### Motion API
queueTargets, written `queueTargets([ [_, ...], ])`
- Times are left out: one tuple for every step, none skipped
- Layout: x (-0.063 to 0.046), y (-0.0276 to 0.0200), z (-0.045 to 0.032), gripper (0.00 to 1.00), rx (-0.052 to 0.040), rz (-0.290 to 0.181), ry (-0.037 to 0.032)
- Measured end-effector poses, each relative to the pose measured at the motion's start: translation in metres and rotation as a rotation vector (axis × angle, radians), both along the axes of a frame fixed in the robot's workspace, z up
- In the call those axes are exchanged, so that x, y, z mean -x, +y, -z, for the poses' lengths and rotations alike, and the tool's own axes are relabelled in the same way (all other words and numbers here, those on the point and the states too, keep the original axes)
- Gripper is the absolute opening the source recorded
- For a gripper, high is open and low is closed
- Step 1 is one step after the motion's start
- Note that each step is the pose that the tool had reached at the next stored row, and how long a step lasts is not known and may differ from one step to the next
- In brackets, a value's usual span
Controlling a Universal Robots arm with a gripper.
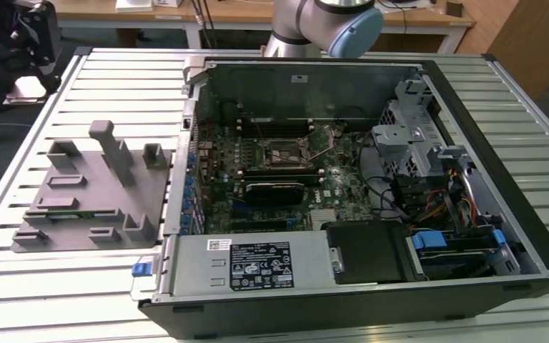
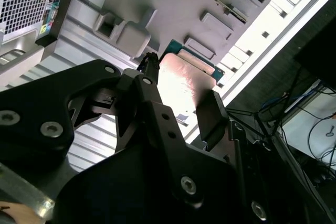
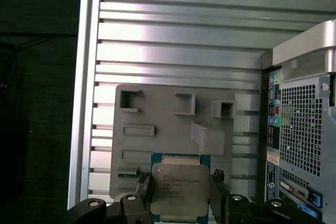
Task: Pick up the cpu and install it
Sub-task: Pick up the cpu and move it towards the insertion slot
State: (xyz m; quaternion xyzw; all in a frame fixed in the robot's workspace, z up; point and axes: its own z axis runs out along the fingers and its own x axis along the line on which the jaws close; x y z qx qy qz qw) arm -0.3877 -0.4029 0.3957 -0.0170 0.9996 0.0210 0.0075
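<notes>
**View differences.** Both wrist views show the gripper (image 3: 180,195) closed on the cpu (image 3: 180,184). One black finger (image 3: 143,195) presses each of two opposite edges, and the metal plate faces the first wrist camera. In the second wrist view the cpu (image 2: 184,74) sits clamped in the gripper (image 2: 181,87), its green edge showing, raised clear of the grey tray (image 2: 173,3) beneath it. The exterior view shows the arm (image 1: 327,25) at 10 o'clock from the computer case (image 1: 351,314).

**Containers.**
- Tray (image 1: 83,193): lies on the slatted table (image 1: 112,78) at 9 o'clock from the case in the exterior view. It carries upright blocks and shallow recesses. In the first wrist view the tray (image 3: 168,124) lies behind the held cpu.
- Case: lies open. It contains the motherboard (image 1: 284,186) with the black socket frame (image 1: 292,153) near its centre. A power supply box (image 1: 246,264) sits at 6 o'clock from the socket frame, and coloured cables (image 1: 437,200) run at 3 o'clock.
- The first wrist view shows the case's perforated rear panel (image 3: 302,129).
</notes>
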Motion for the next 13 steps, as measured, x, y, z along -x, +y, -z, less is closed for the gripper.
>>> queueTargets([
  [-0.002, 0.0000, 0.0000, 0.53, 0.0000, 0.000, 0.0001],
  [-0.003, 0.0000, 0.0000, 0.53, 0.0000, 0.000, 0.0000],
  [-0.005, 0.0000, 0.0000, 0.53, 0.0000, 0.000, 0.0000],
  [-0.006, 0.0000, 0.0000, 0.53, 0.0000, 0.000, 0.0000],
  [-0.008, 0.0000, 0.0000, 0.53, 0.0000, 0.000, 0.0000],
  [-0.010, 0.0000, 0.0000, 0.53, 0.0000, 0.000, 0.0000],
  [-0.012, 0.0000, 0.0000, 0.53, 0.0000, 0.000, 0.0000],
  [-0.014, 0.0000, 0.0000, 0.53, 0.0000, 0.000, 0.0000],
  [-0.016, 0.0000, 0.0000, 0.53, 0.0000, 0.000, 0.0000],
  [-0.018, 0.0000, 0.0000, 0.53, 0.0000, 0.000, 0.0000],
  [-0.020, 0.0000, 0.0000, 0.53, 0.0000, 0.000, 0.0000],
  [-0.022, 0.0000, 0.0000, 0.53, 0.0000, 0.000, 0.0001],
  [-0.024, 0.0000, 0.0000, 0.53, 0.0000, 0.000, 0.0001],
])
